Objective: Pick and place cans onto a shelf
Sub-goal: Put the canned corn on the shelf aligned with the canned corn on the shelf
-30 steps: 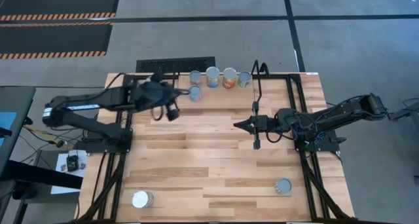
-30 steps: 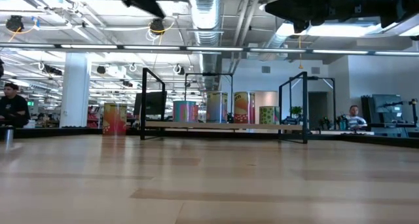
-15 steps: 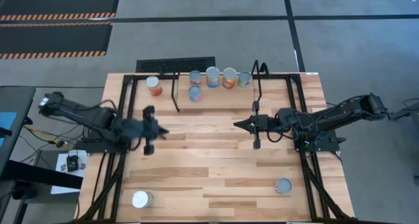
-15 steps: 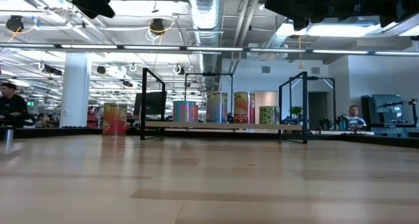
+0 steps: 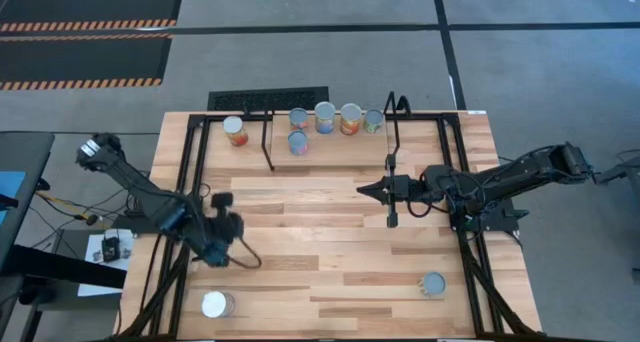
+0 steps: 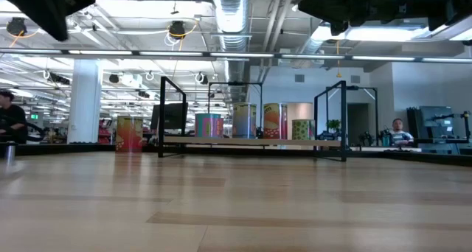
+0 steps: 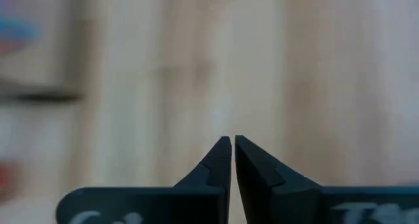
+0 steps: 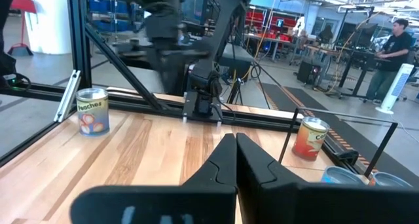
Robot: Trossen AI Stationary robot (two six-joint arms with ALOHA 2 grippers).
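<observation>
Reaching for the white-topped can with an empty left claw

Left claw (image 5: pixel 222 234) pinched to a sliver, holding nothing, poised over bare bench (image 5: pixel 330 252) near the white-topped can (image 5: pixel 216 304) at the front left corner. Best opened wide before dropping, then centred over the can and closed on its sides, kept upright. Right claw (image 5: pixel 365 190) likewise nearly closed and empty, parked mid-bench. Grey-topped can (image 5: pixel 433 284) front right; six more on or by the shelf (image 5: pixel 330 142) at the back.

High view: straight down, whole table (image 5: pixel 330 252), far. Low view: tabletop height, level, faces shelf (image 6: pixel 251 141) at 12 o'clock; both share it. Left wrist: close, down onto wood. Right wrist: level across table.
</observation>
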